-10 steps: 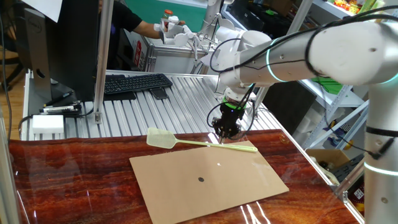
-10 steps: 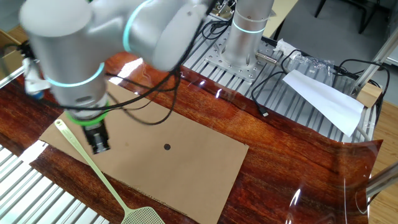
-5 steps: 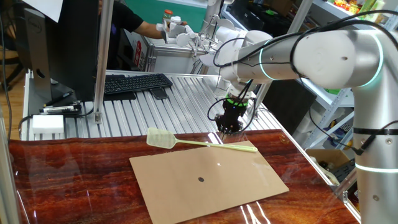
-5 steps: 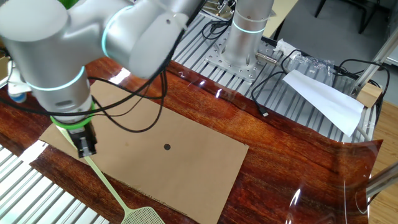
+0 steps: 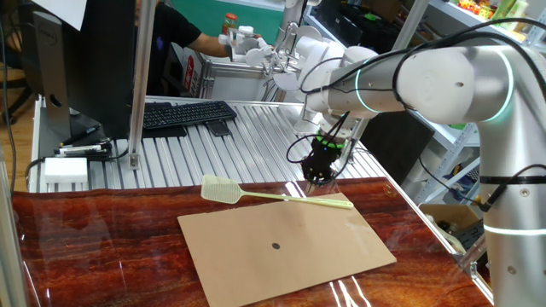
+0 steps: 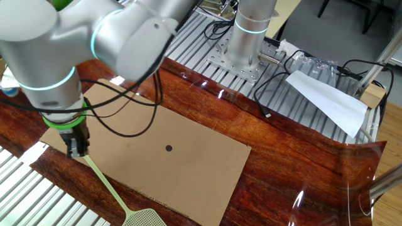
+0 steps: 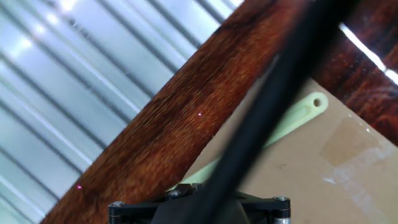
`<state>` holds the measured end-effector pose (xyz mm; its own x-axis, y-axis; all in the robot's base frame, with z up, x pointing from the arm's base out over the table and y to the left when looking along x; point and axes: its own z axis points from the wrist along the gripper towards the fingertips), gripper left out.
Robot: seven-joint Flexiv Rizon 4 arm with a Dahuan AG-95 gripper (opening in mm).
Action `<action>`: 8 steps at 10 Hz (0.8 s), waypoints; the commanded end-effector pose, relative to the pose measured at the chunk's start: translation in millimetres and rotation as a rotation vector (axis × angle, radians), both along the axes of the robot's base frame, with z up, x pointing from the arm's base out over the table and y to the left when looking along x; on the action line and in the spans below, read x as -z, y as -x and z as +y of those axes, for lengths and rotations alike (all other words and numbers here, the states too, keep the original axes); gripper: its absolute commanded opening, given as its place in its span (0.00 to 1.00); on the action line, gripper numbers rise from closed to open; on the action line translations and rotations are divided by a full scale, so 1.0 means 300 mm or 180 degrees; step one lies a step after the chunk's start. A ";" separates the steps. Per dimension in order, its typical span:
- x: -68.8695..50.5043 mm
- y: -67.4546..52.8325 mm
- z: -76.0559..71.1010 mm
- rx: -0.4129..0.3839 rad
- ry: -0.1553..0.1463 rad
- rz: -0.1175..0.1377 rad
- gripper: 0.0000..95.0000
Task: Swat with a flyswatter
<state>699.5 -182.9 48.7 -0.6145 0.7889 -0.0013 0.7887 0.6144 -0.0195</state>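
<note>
Gripper (image 5: pixel 320 176) jaws clenched on nothing, hanging over the handle end of the flyswatter (image 5: pixel 275 195), which lies flat along the cardboard (image 5: pixel 281 241) edge, likely lining up for a pickup.

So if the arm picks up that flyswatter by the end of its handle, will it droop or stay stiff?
The flyswatter will probably flex: its handle looks long and thin. Its mesh head looks light, so any droop should be mild. Lying flat with only its handle end on the cardboard sheet, it seems unlikely to roll.
</note>
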 end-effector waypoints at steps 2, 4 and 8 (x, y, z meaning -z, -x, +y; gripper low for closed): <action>0.015 -0.004 -0.053 0.0462 -0.0166 -0.0138 0.00; 0.008 -0.010 -0.060 0.0702 -0.0221 -0.0144 0.00; 0.011 -0.010 -0.061 0.1190 -0.0274 -0.0286 0.00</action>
<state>703.6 -201.4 44.2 -0.3316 0.9430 0.0292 0.9408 0.3282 0.0848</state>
